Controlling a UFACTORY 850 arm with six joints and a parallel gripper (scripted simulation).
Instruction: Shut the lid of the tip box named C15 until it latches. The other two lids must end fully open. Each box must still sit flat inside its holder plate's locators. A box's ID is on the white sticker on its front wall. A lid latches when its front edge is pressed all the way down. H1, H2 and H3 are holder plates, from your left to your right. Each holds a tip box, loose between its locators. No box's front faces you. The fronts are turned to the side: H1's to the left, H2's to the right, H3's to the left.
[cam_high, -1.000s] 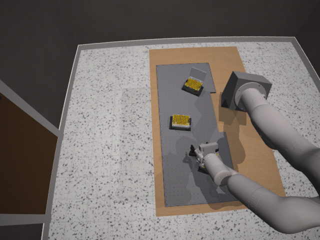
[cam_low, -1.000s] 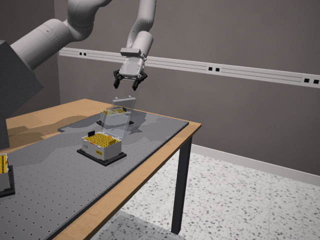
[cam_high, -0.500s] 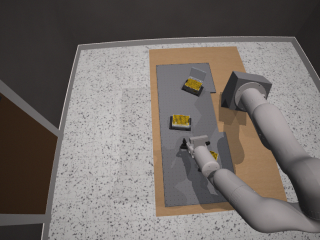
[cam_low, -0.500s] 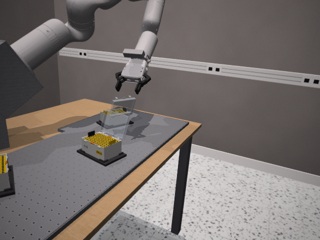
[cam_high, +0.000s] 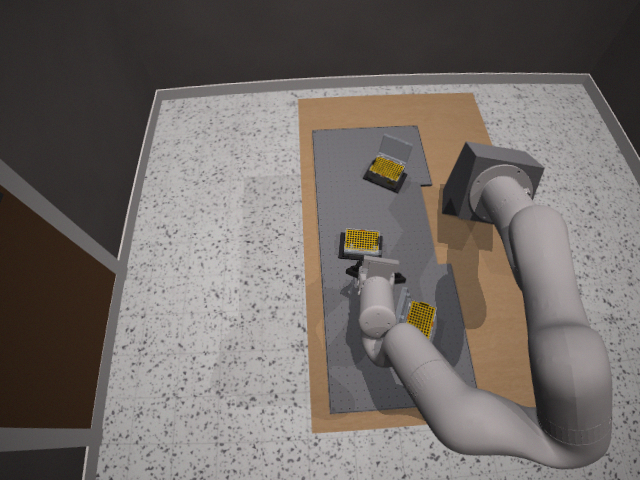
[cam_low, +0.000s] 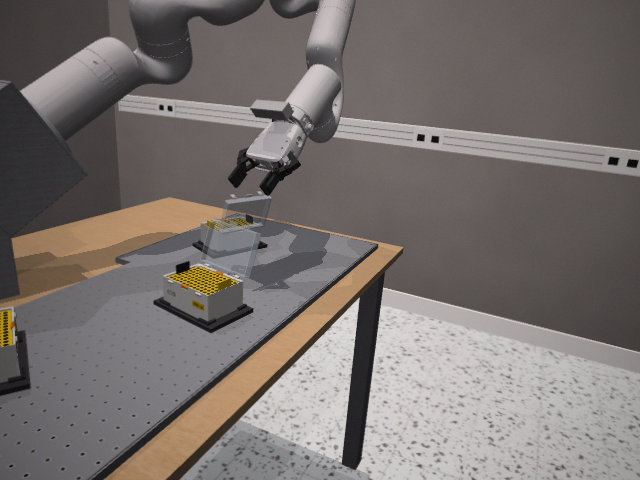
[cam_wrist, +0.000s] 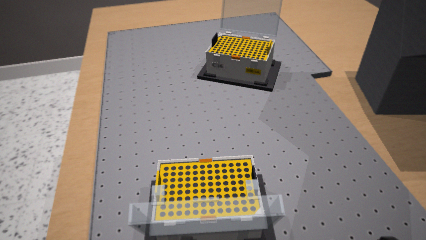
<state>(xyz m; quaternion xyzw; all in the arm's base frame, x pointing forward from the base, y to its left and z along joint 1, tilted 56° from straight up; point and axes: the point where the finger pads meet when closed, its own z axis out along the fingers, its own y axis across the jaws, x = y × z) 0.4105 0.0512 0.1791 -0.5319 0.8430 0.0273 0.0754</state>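
Observation:
Three tip boxes with yellow tip racks sit on black holder plates on the grey breadboard. The middle box (cam_high: 361, 240) (cam_low: 203, 289) (cam_wrist: 207, 192) has its clear lid (cam_low: 230, 253) (cam_wrist: 205, 210) standing open. My gripper (cam_low: 256, 179) is open and empty. It hovers above that lid's top edge, between the middle box and the box under my arm (cam_high: 419, 317) (cam_low: 227, 227), whose lid (cam_low: 248, 209) is also up. The third box (cam_high: 386, 167) (cam_wrist: 242, 57) stands near the robot base with its lid (cam_wrist: 251, 20) open. Its white sticker (cam_wrist: 218, 65) is too blurred to read.
The dark robot base block (cam_high: 491, 180) (cam_wrist: 400, 55) stands on the wooden table beside the third box. The breadboard's long edge (cam_low: 289, 315) runs close to the table edge, with the floor below. My forearm (cam_high: 413, 361) covers part of the nearest box.

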